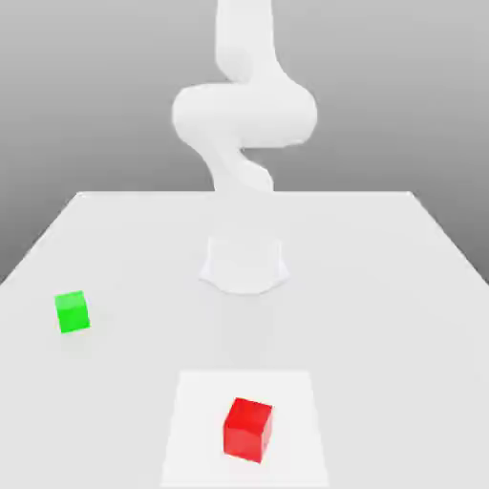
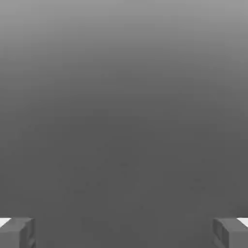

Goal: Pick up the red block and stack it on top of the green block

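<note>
We see the red block (image 1: 248, 430) on a white square (image 1: 197, 430) on the desk (image 1: 382, 315) — the green block (image 1: 73, 312) toward the exterior view's left — and our claw (image 2: 124, 233) wide, nothing held.

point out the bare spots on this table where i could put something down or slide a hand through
Bare tabletop runs from the white square to the exterior view's right edge. Another free patch lies between the green cube and the arm's base. It is tightest on the white square, where the red cube sits.
</note>
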Available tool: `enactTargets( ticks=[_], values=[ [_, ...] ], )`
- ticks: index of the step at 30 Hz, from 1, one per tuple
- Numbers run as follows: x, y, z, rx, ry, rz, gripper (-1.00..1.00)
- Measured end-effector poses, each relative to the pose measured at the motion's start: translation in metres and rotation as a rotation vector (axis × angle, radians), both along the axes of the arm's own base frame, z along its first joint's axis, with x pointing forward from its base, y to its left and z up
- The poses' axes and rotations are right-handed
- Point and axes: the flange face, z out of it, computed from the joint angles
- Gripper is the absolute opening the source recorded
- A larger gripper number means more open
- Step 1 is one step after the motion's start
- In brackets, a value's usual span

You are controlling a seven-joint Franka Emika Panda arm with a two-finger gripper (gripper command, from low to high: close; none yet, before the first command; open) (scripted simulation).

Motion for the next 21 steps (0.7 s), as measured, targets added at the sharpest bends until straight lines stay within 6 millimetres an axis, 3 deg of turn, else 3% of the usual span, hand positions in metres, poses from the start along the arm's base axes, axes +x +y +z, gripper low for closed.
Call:
enactTargets(
  ticks=[5,10,15,21],
  values=[
    [0.055,0.001,-0.099,0.013,0.161,-0.064,0.0],
    [0.085,-0.001,-0.202,0.033,0.316,-0.124,0.0],
    [0.091,-0.002,-0.305,0.06,0.471,-0.18,0.0],
    [0.069,0.0,-0.423,0.105,0.656,-0.244,0.0]
  ],
)
